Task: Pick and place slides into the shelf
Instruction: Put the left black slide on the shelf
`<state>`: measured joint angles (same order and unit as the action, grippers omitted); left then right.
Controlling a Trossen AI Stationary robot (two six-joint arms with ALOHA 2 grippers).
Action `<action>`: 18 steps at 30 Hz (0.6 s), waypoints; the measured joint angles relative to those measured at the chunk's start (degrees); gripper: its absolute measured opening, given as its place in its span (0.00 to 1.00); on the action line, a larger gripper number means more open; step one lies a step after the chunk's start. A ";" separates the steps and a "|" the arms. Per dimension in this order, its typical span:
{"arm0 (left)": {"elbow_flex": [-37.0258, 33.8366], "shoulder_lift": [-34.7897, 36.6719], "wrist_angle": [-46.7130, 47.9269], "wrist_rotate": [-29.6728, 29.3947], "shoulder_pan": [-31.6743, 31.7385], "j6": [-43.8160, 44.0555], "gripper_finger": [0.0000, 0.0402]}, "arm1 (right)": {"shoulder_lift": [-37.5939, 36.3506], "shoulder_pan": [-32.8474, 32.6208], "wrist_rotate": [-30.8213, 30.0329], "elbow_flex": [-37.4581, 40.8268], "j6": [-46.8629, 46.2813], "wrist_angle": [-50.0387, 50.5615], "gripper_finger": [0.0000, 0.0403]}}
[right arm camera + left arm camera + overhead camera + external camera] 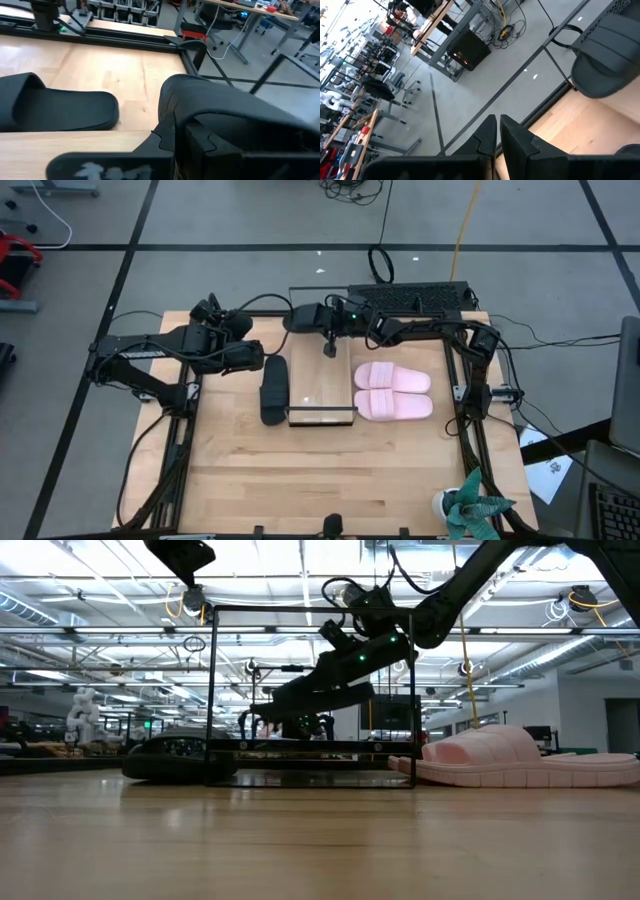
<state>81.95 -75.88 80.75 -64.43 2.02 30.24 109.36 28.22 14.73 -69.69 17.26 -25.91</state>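
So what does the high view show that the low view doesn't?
Only the high view: a plant at the table's corner. Both: the right fingers hold a black slide up in the air; the shelf, with the other black slide lying beside it.

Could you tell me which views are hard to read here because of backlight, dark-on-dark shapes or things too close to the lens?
Low view: bright ceiling lights backlight the scene, so the black slide in the right gripper and the shelf frame read as silhouettes. Right wrist view: the held slide looms close to the lens, its edges soft. High view: even light, the pink slides clear.
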 joint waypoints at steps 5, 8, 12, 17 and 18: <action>0.00 0.00 0.00 -0.01 0.00 0.00 0.08 | 0.00 0.27 0.03 0.00 1.32 -0.26 0.00; 0.00 0.00 0.00 -0.01 0.00 0.00 0.08 | 0.21 0.29 -0.12 0.00 0.75 -1.42 0.00; 0.00 0.00 0.00 0.00 0.00 -0.02 0.08 | 2.41 0.29 -1.49 0.00 -1.71 -3.99 0.00; 0.00 0.00 0.00 0.01 0.00 -0.95 0.08 | 3.94 0.58 -3.01 0.01 -1.34 -6.01 0.00; 0.00 0.00 0.00 -0.01 0.00 -1.43 0.08 | 4.00 0.77 -2.62 0.00 -1.51 -6.16 0.00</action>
<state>81.95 -75.88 80.75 -64.45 2.02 28.81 113.36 28.99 12.11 -69.69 15.75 -32.07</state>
